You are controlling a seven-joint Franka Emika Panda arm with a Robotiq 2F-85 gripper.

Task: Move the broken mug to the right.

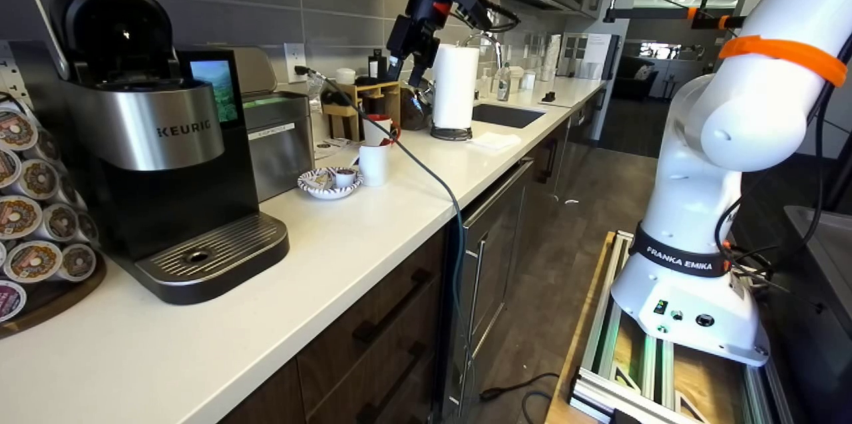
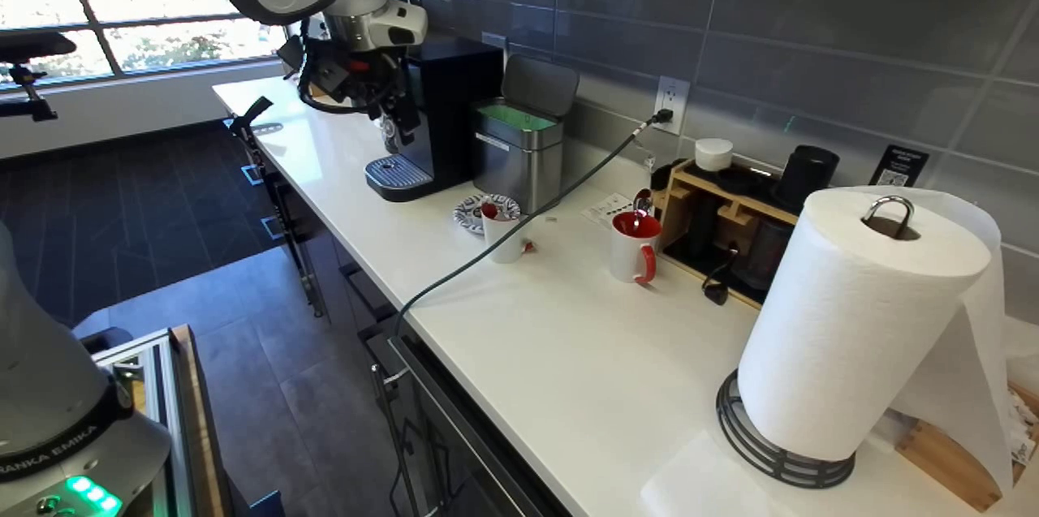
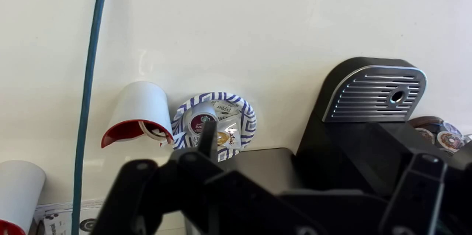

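Note:
The broken mug is small and white with a red inside, and stands on the counter. In an exterior view it has no visible handle, and a small reddish piece lies at its base. In the wrist view the mug is left of the fingers; its rim looks uneven, with pale pieces inside. My gripper is open and empty, high above the counter; it shows in both exterior views. In the wrist view the gripper lies over the coffee maker's side, apart from the mug.
A patterned dish with packets sits right beside the mug. A cable crosses the counter close to it. A red-handled mug, paper-towel roll, metal bin and coffee maker stand around.

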